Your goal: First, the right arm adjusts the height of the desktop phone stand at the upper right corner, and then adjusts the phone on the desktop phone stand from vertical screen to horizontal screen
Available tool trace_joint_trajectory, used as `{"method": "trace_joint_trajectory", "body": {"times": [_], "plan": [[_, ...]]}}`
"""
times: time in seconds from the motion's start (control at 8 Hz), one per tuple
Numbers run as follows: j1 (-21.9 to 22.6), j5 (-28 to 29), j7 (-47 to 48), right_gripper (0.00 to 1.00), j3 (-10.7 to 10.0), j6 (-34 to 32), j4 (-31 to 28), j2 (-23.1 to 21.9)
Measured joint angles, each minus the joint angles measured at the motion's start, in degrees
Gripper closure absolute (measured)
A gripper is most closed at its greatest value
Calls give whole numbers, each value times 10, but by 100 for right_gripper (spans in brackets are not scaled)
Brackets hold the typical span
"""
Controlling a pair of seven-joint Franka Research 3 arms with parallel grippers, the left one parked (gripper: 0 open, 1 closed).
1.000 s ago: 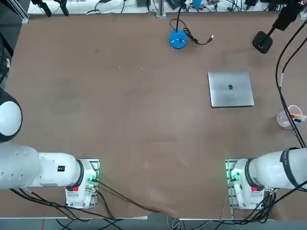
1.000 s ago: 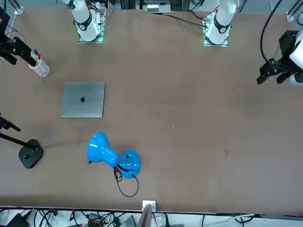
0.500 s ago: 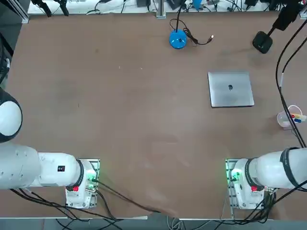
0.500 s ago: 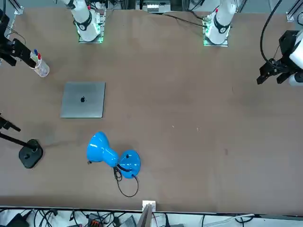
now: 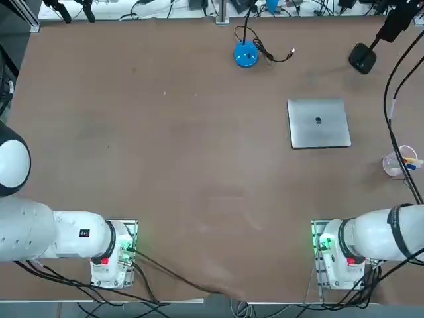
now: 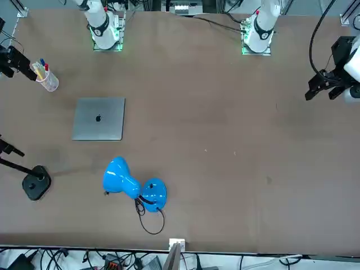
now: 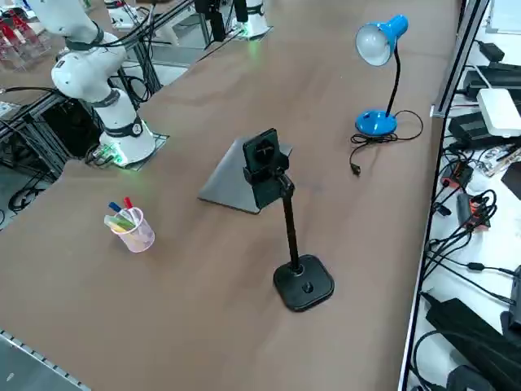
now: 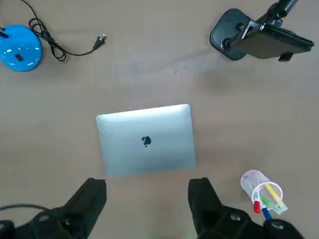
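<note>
Tho open, claw (image 8: 147,183) nr cup (image 7: 140,235) w/pens (image 7: 124,213)

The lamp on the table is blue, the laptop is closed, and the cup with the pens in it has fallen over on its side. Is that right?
Not quite: the pen cup hasn't fallen over. The right side view shows it standing upright. The lamp is blue and the laptop is closed.

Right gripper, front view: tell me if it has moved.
Yes: in the front view, the right gripper has shifted slightly to the robot's right, away from the pen cup.
</note>
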Motion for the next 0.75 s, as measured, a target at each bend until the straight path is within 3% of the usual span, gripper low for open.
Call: {"method": "trace_joint_trajectory", "body": {"times": [0.75], "plan": [[1,0,-3,0,3,0,20,0]]}}
